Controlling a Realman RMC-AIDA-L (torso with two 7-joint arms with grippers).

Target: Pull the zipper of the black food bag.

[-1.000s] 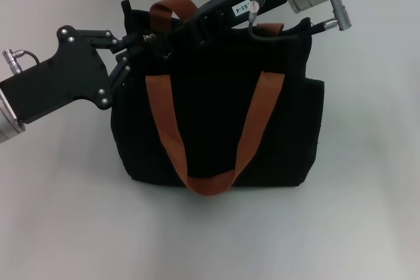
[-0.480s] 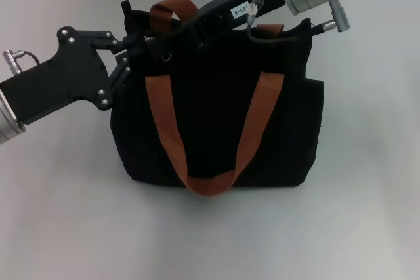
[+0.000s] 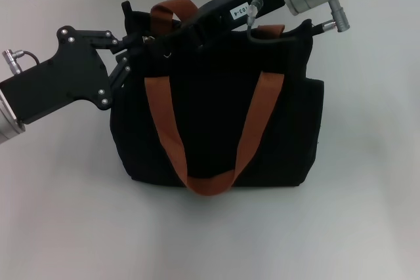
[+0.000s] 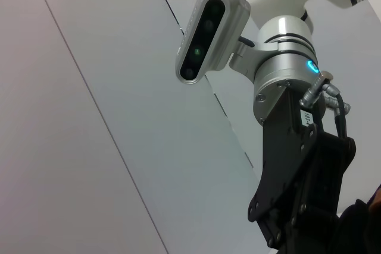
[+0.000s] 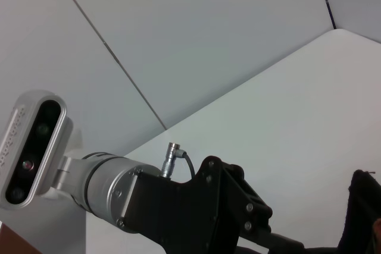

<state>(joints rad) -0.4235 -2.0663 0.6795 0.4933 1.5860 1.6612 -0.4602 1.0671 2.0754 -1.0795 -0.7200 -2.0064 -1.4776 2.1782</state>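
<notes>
My right gripper [image 3: 157, 39] has crept along the black food bag's [image 3: 216, 116] top, zipper hidden beneath; finger state: shut. The boxy bag stands mid-table [image 3: 367, 214], 2 orange-brown straps [image 3: 164, 122] draped. My left gripper [image 3: 134, 47] touches its upper corner.

Matt black cloth bag [image 3: 216, 116], orange-brown webbing straps [image 3: 167, 129].

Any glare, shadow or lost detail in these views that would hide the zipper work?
Head view: even light, but the black food bag swallows detail, so the zipper can't be made out where the left gripper and right gripper meet. Wrist views: mostly wall.
</notes>
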